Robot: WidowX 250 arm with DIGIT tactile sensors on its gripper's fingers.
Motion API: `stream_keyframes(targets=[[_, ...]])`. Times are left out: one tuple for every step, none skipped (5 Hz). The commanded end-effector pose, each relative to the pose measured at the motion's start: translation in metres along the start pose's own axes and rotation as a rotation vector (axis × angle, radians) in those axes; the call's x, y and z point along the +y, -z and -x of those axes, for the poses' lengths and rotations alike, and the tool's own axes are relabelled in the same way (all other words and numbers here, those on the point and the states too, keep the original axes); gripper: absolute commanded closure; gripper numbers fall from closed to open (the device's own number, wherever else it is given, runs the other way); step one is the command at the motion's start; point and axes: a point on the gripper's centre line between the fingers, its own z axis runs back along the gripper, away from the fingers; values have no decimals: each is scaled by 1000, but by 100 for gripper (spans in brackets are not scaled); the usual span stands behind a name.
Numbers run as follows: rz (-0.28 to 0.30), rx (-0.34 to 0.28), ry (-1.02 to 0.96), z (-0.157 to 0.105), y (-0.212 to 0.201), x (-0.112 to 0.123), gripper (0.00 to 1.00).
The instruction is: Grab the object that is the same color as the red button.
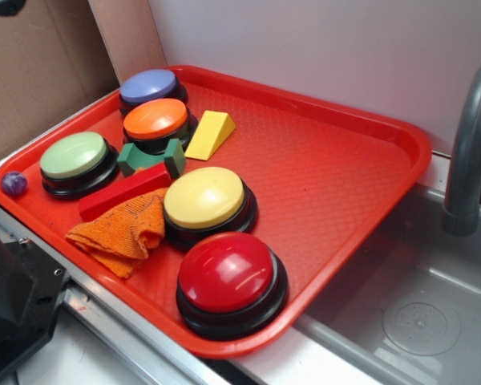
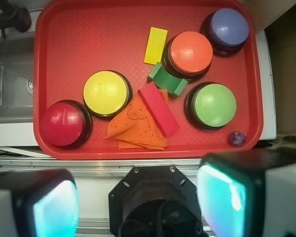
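Gripper (image 2: 138, 197) fingers (image 2: 39, 202) stand spread wide, empty, well above the pebbled red plastic tray (image 2: 89, 39). Long, solid red rectangular block (image 2: 159, 108) lies flat, partly on the fuzzy orange cloth (image 2: 133, 128), at 10 o'clock from the glossy red dome button (image 2: 63, 124) on its round black base.

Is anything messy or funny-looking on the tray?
A bit. The orange cloth lies crumpled, and the red block rests slanted partly on it. A small purple ball sits alone in the tray's corner. Nothing looks spilled or broken.
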Motion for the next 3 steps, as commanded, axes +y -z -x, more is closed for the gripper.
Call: stream_keyframes(targets=[[0,0,0,0,0,0,0],[52,-35,-36,-4,12,13,0],[69,-49,-75,-11,30,20,0]])
